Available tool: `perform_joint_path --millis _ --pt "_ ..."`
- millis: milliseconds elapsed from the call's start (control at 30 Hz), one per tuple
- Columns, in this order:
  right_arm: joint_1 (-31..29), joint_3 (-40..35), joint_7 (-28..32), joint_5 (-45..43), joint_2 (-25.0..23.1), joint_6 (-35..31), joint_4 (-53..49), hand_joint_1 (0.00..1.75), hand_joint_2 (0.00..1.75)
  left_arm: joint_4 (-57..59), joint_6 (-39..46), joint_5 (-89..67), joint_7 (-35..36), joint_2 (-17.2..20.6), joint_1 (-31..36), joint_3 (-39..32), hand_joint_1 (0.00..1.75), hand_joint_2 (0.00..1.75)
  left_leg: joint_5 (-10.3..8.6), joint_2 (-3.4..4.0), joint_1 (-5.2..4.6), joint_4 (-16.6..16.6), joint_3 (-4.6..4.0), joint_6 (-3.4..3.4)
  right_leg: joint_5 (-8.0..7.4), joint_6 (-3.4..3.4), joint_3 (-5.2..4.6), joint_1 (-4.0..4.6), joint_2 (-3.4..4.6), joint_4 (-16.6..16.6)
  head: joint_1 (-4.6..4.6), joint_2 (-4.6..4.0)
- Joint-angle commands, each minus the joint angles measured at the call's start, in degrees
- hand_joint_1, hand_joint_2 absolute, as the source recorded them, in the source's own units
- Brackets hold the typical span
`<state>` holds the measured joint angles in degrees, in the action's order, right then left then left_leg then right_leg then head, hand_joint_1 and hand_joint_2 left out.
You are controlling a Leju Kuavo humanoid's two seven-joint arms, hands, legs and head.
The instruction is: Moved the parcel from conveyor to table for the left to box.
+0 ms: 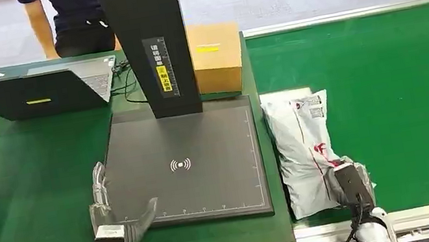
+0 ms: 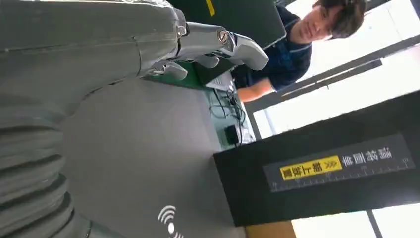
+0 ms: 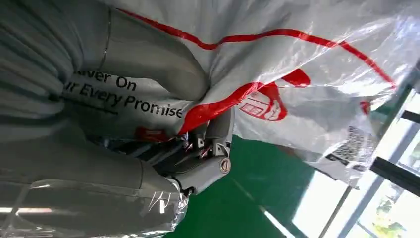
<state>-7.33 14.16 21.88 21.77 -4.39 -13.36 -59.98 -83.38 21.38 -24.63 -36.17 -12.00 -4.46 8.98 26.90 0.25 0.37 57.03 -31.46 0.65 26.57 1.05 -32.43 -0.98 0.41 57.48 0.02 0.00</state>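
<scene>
Right hand (image 1: pixel 352 185) apparently grips parcel (image 1: pixel 304 149), lengthwise away from robot.

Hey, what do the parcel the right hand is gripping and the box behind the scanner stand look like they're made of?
The parcel looks like a soft, glossy plastic mailer bag: it wrinkles, catches light and creases under the right hand, with red print on grey-white film. The box looks like plain brown corrugated cardboard, matte, with crisp edges and a yellow label; its surface is too small to confirm.

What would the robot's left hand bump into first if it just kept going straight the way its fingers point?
Probably the open laptop. The left hand points up the dark scanner pad's left edge; depth is hard to judge.
</scene>
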Motion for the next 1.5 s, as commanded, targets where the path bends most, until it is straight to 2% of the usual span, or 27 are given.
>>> perform_joint_path --millis 33,233,367,600,833,967,1067,1133,1267,1500 --pt "6.61 3.19 2.18 3.67 -5.27 -4.55 -19.32 1.75 1.75 -1.71 -0.29 -0.95 -0.37 -0.93 -0.31 -2.91 0.00 1.75 0.00 -0.05 -0.02 0.01 -0.08 0.00 0.03 -0.03 -0.06 -0.02 -0.07 0.03 0.00 0.00" --pt "10.13 -0.06 5.02 4.51 -7.23 -6.58 -34.04 1.75 1.75 -3.89 -0.56 -1.37 -0.61 -1.70 -1.22 -3.88 0.00 1.75 0.02 -0.05 -0.04 0.04 -0.20 0.00 0.05 -0.05 -0.19 -0.05 -0.07 0.10 0.00 0.00" --pt "10.21 -3.40 6.80 5.95 -7.21 -8.79 -37.88 1.75 1.75 -5.36 -0.18 -1.68 -0.73 -2.05 -2.21 -4.13 0.00 1.75 0.03 0.02 0.00 0.01 -0.14 0.00 0.03 -0.08 -0.12 0.00 0.00 0.02 -0.02 0.00" --pt "7.55 -11.79 7.94 10.00 -4.11 -11.95 -40.76 1.73 1.75 -8.88 1.68 -1.96 -1.02 -2.69 -5.31 -4.59 0.00 1.75 0.04 0.17 0.02 0.01 -0.15 -0.01 -0.03 -0.07 -0.16 0.02 0.15 0.00 -0.02 0.00" --pt "4.73 -18.56 7.00 13.09 -1.37 -10.90 -39.36 1.73 1.75 -11.17 2.76 -2.19 -1.16 -2.92 -7.46 -4.24 0.00 1.75 0.01 0.21 0.06 -0.12 0.00 -0.04 -0.10 -0.10 0.01 0.08 0.18 -0.20 0.02 0.00" --pt "1.65 -23.44 5.39 15.80 1.20 -7.86 -35.42 1.73 1.75 -11.75 2.66 -1.92 -1.06 -2.80 -7.75 -3.82 0.00 1.75 0.01 0.15 0.03 -0.03 -0.12 -0.03 -0.06 -0.05 -0.11 0.03 0.13 -0.07 0.00 0.00" --pt "-2.25 -25.80 3.12 18.14 1.51 -7.03 -27.97 1.71 1.75 -10.73 2.57 -2.14 -1.24 -2.30 -6.66 -3.20 0.00 1.75 -0.01 0.23 0.03 -0.07 -0.10 -0.03 -0.11 -0.05 -0.10 0.04 0.20 -0.11 0.00 0.00" --pt "-7.05 -25.84 2.40 16.22 0.69 -6.29 -19.76 1.71 1.75 -11.05 4.09 -1.64 -2.03 -1.81 -6.90 -2.78 0.00 1.75 -0.09 0.24 0.07 -0.21 0.01 -0.04 -0.21 -0.09 0.03 0.09 0.20 -0.29 0.00 0.00" --pt "-14.15 -25.55 6.54 10.74 0.88 -6.44 -5.39 1.75 1.75 -11.46 7.21 -0.81 -2.12 -0.42 -8.39 -1.71 0.00 1.75 -0.06 0.38 0.05 -0.13 0.01 -0.01 -0.19 -0.04 -0.03 0.05 0.35 -0.18 0.00 0.00" --pt "-16.33 -25.33 9.17 6.88 0.77 -6.54 3.63 1.64 1.75 -11.71 9.39 -0.23 -1.86 0.39 -10.22 -0.67 0.00 1.75 -0.10 0.04 0.05 -0.17 0.04 -0.02 -0.08 -0.07 0.09 0.05 0.00 -0.20 -0.02 0.00"
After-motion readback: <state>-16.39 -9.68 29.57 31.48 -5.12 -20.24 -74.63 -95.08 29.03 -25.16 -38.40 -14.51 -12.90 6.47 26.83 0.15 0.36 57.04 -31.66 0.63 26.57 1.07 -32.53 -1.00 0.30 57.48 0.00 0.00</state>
